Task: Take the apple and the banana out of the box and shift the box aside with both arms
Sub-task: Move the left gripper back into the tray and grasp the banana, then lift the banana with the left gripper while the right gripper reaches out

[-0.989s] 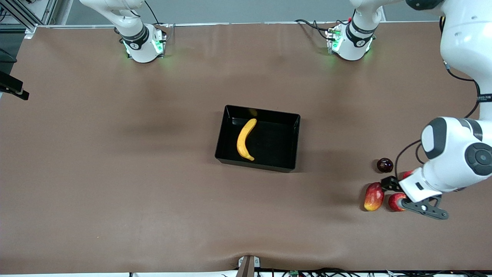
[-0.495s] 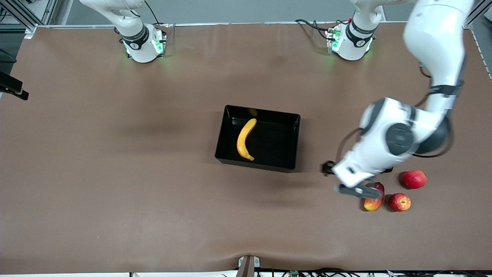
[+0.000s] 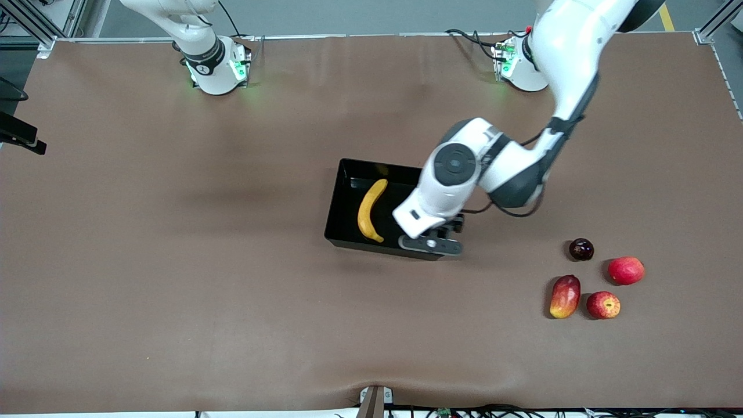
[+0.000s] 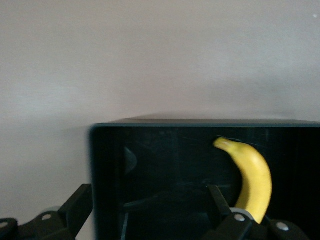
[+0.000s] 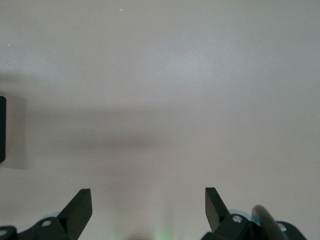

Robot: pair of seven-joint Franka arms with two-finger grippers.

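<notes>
Hovering over the near corner of the black box (image 3: 348, 200) toward my left arm's end of the tabletop (image 3: 174, 261), my left gripper (image 3: 430, 245) carried nothing, its fingers (image 4: 75, 207) spread wide. Through my left wrist view, one finger hung over the bare tabletop just outside the box wall (image 4: 105, 175) and the other over the box floor beside the banana (image 4: 252, 177). The banana (image 3: 370, 210) lay inside the box (image 4: 175, 165), along the wall toward my right arm's end.

The apple (image 3: 603, 305) sat on the tabletop well apart from the box, toward my left arm's end, just beside the mango (image 3: 565, 296). A plain red fruit (image 3: 626, 270) and a dark round fruit (image 3: 581, 249) sat near them, farther from the front camera.

My right arm waited; its gripper (image 5: 145, 210) hung over bare tabletop with fingers (image 5: 77, 207) spread apart, empty.
</notes>
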